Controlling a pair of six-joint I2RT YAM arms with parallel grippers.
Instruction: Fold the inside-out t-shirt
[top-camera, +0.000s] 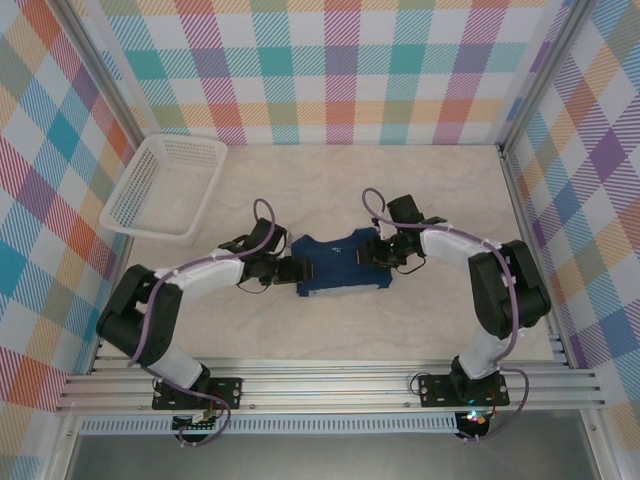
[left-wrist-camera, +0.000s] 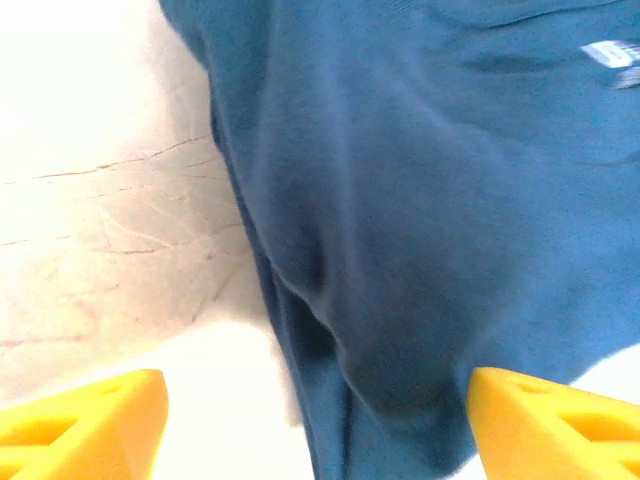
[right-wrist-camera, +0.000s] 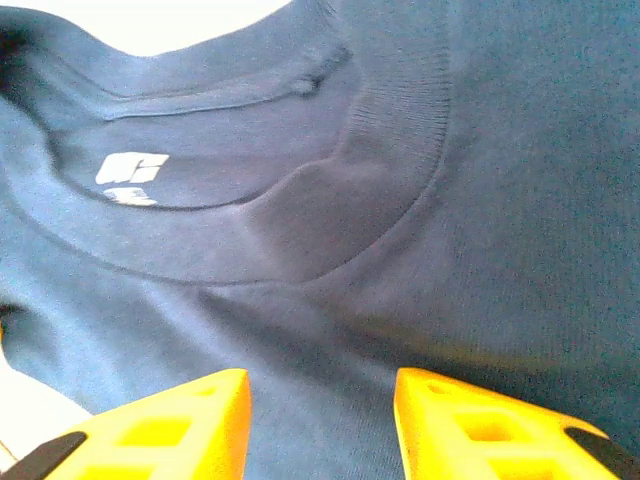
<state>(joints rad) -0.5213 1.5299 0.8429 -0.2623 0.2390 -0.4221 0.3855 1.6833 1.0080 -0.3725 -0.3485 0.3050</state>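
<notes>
The inside-out t-shirt (top-camera: 340, 262) lies mid-table as a compact dark navy rectangle. At its left edge my left gripper (top-camera: 291, 270) stands open. In the left wrist view the yellow fingers (left-wrist-camera: 90, 420) are spread wide around that gripper's (left-wrist-camera: 315, 400) gap, where a bunched fold of the t-shirt's (left-wrist-camera: 420, 200) edge hangs over the pale table. My right gripper (top-camera: 378, 252) is at the shirt's right end. In the right wrist view it (right-wrist-camera: 320, 390) hovers open just short of the collar (right-wrist-camera: 300, 230), flat fabric showing between its fingers and nothing pinched. A white printed label (right-wrist-camera: 130, 170) sits inside the neck.
A white mesh basket (top-camera: 165, 185) stands at the back left, partly over the table's edge. Checkered walls close in the back and both sides. The aluminium rail (top-camera: 330, 385) with the arm bases runs along the near edge.
</notes>
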